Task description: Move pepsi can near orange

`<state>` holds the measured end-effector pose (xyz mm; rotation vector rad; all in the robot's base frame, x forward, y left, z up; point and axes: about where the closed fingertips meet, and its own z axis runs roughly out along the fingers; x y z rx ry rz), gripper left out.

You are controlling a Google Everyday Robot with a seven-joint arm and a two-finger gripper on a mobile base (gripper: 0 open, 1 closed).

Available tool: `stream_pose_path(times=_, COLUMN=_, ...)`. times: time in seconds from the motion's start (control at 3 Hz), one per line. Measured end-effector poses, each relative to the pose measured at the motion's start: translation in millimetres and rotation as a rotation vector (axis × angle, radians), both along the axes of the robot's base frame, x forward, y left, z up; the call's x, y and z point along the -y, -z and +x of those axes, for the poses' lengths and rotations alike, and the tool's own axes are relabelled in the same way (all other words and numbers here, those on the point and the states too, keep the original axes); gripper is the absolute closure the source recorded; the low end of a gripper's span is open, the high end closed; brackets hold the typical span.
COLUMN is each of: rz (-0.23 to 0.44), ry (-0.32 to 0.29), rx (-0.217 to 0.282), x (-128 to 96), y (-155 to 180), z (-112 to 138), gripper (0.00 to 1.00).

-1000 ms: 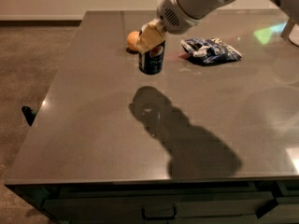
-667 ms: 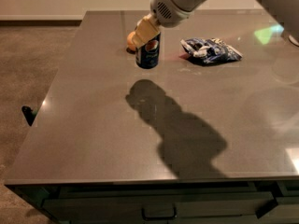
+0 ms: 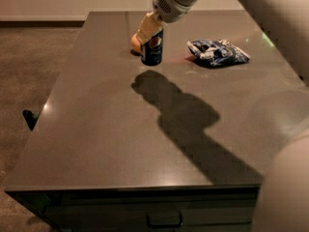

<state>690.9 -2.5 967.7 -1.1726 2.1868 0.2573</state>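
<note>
Fingers [image 3: 145, 32] of the gripper [image 3: 148, 36] are pinched narrow on the upper part of the pepsi can [image 3: 153, 52]. They come down on it from above, and the arm [image 3: 176, 1] slants in from the can's far right.

Nearer the camera than the can, the desk [image 3: 96, 144] shows only the arm's dark shadow [image 3: 183, 120], running from just in front of the can toward the near right corner. The can stands upright, long axis vertical, with its base just off the desk (a strip of bare desk parts it from the shadow). Just behind the can and to its left, the orange [image 3: 134, 42] peeks out, mostly hidden by the fingers and the can. The two look to be touching or very nearly so. To the right of the can, well apart and about level with it, lies a blue and white snack bag [image 3: 218, 52].

The relation that matters is that the orange sits just beyond and left of the can, so no more travel looks needed. By my judgement the task is all but done. What is left is to settle the can, open the fingers and lift straight up along the can's axis. A sideways pull to the left could tip the can or roll the orange.
</note>
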Motion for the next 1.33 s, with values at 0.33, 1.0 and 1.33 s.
stream_pose_path(times=0.33, rz=0.008, ry=-0.005, rx=-0.025, x=-7, y=13, z=18, gripper=1.0)
stream_pose_path(times=1.0, rz=0.027, ry=0.002, rx=-0.044, x=-22, y=31, z=40, gripper=0.83)
stream_pose_path(times=1.33, rz=0.019, ry=0.019, rx=-0.047, x=-24, y=37, z=50, gripper=0.59)
